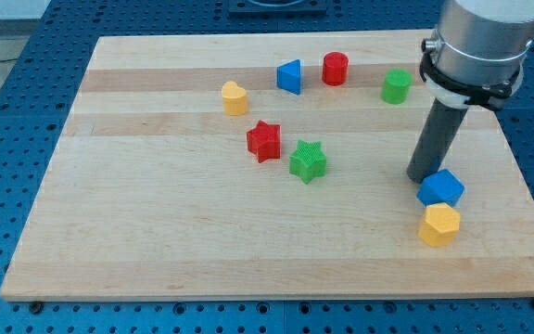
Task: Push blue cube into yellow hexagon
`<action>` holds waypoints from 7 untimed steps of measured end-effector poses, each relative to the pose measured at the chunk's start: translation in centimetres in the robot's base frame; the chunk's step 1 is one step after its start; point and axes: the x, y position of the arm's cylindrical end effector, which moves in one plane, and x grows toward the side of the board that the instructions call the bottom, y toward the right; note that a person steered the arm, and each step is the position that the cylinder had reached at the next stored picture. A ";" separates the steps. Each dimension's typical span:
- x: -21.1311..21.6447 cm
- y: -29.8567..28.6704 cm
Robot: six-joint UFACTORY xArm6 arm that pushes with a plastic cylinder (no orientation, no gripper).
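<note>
The blue cube (pixel 441 187) sits at the view's right, touching the yellow hexagon (pixel 439 224) just below it. My tip (pixel 422 176) rests on the board right against the cube's upper left side. The dark rod rises from there up to the grey arm body at the view's top right.
A wooden board (pixel 156 232) holds the blocks. A yellow heart (pixel 235 97), blue triangle (pixel 290 76), red cylinder (pixel 335 69) and green cylinder (pixel 397 86) lie along the top. A red star (pixel 264 141) and green star (pixel 308 160) sit mid-board.
</note>
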 end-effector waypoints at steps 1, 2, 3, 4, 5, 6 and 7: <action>0.7 0.0; 1.1 0.0; -1.6 2.1; -7.5 5.9; -14.6 6.5; -20.3 4.9; -20.5 0.2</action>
